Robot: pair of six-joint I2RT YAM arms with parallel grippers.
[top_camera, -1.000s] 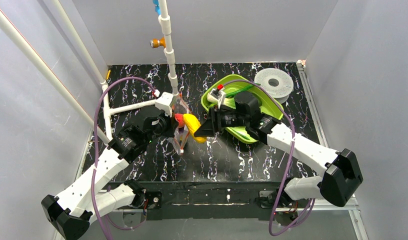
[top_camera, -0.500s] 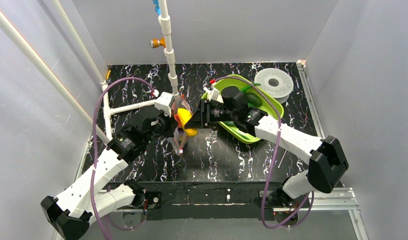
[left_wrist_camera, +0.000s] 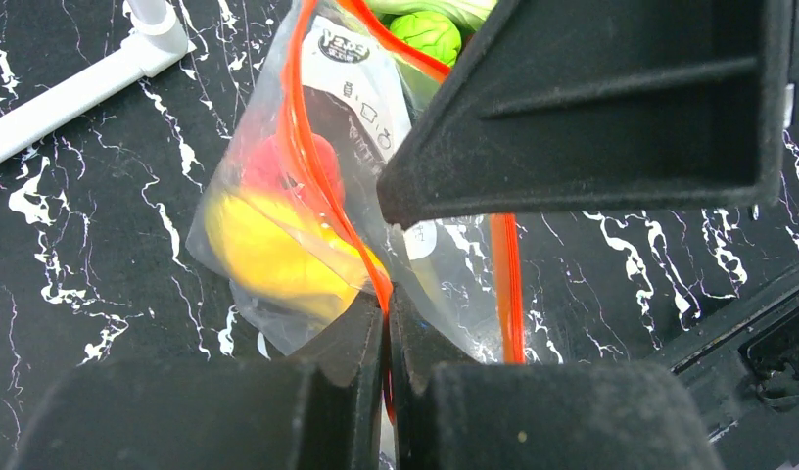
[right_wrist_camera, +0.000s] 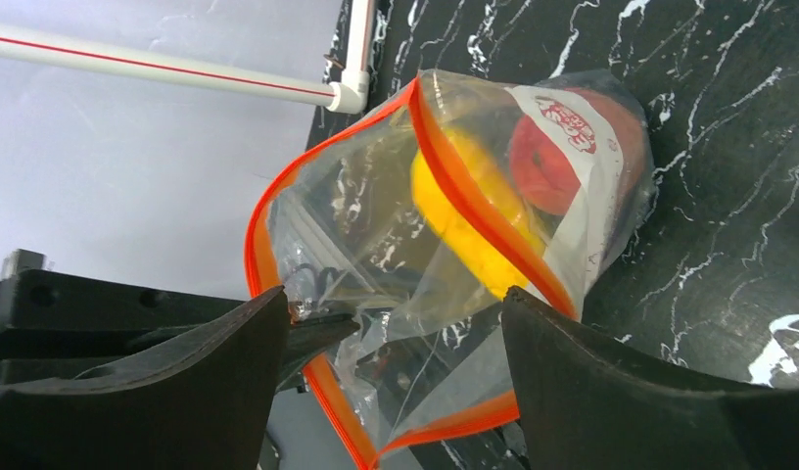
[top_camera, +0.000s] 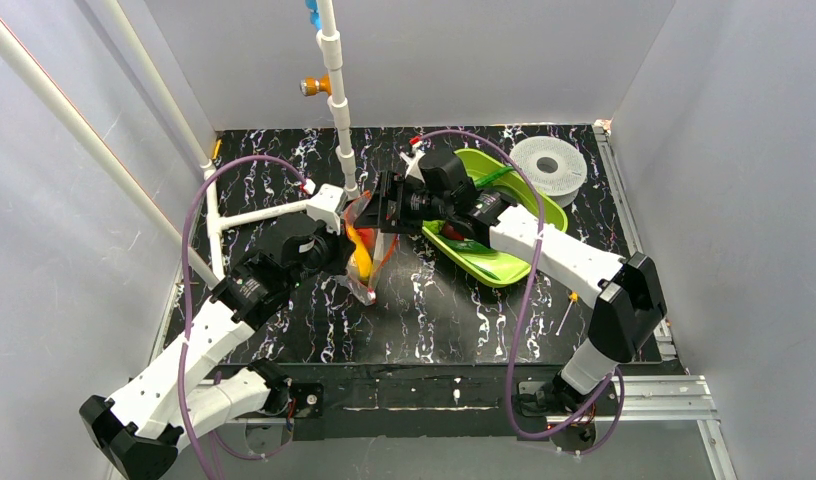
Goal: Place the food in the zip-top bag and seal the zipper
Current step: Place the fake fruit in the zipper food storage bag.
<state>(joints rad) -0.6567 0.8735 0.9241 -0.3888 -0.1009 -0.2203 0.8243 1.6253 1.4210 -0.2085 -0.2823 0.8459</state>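
Note:
The clear zip-top bag (top_camera: 364,262) hangs upright over the table with its mouth open. My left gripper (left_wrist_camera: 388,311) is shut on the red-orange zipper (left_wrist_camera: 303,147) at one edge of the mouth. Food lies inside: a yellow fruit (right_wrist_camera: 464,230) and a red fruit (right_wrist_camera: 542,166). My right gripper (right_wrist_camera: 391,323) is open, its fingers (right_wrist_camera: 229,382) spread wide on either side of the bag's mouth with only loose film between them. A round green piece (left_wrist_camera: 427,29) shows beyond the bag.
A lime-green tray (top_camera: 529,205) with green food pieces sits right of the bag, partly under my right arm. At the back right lies a white perforated disc (top_camera: 547,165). A white pipe frame (top_camera: 264,212) stands left, and a small screwdriver (top_camera: 567,312) lies front right.
My right gripper carried the yellow fruit leftward into the bag's mouth and opened its jaws; the fruit now lies inside the bag. My left gripper kept its hold.

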